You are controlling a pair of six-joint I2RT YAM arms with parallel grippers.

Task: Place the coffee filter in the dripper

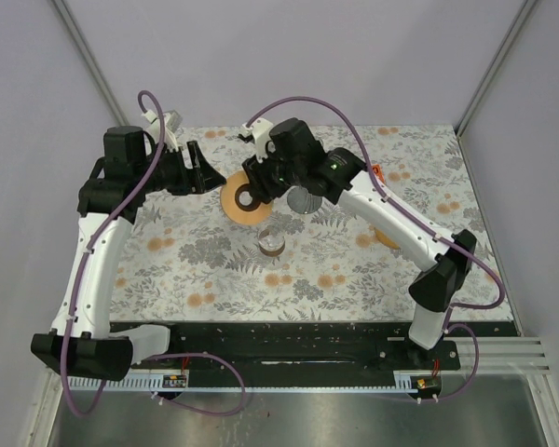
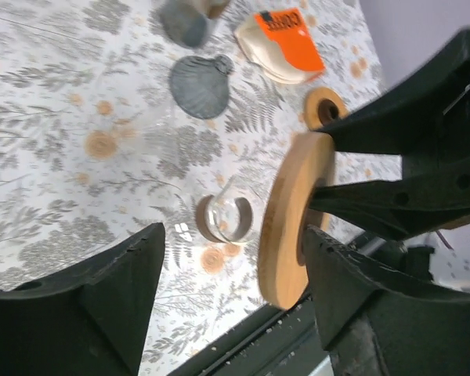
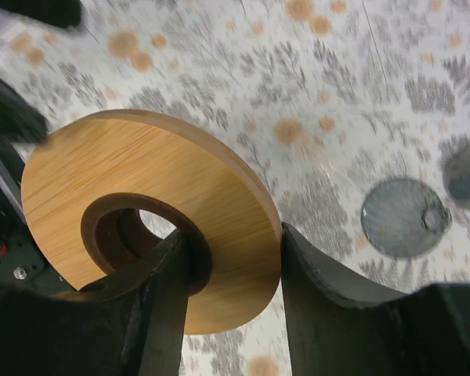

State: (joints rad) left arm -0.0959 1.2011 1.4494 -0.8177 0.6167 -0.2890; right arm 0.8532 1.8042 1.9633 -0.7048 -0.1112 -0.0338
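- Coffee filter pack (image 2: 278, 43), cream papers under an orange label, lies flat on the floral table (image 1: 354, 279). It is well beyond the wooden ring (image 1: 242, 203), toward the right arm's base, and that arm largely hides it from overhead.
- Right claw (image 3: 233, 251) pinches the wooden ring, one finger through the centre hole and the other against the outer rim. The ring appears to be held clear of the table.
- Left claw (image 2: 227, 282) faces the ring from the opposite side, jaws spread wide with nothing gripped. The ring's edge shows between its fingers, close to one of them, though contact cannot be made out.
- Grey mesh disc (image 2: 200, 86) rests on the table between the ring and the pack, apart from both.
- Glass cup (image 1: 272, 242), banded in brown, stands upright just beside the ring on the side of the arm bases. It is judged to be the piece the ring belongs with.
- Small wooden hoop (image 2: 325, 106) lies flat beyond the ring, near the pack.
- By this layout the pack is nearer the right arm, whose claw is occupied. The free left claw has the ring between it and the papers, so picking a filter looks to depend on the ring being set down or handed across first.
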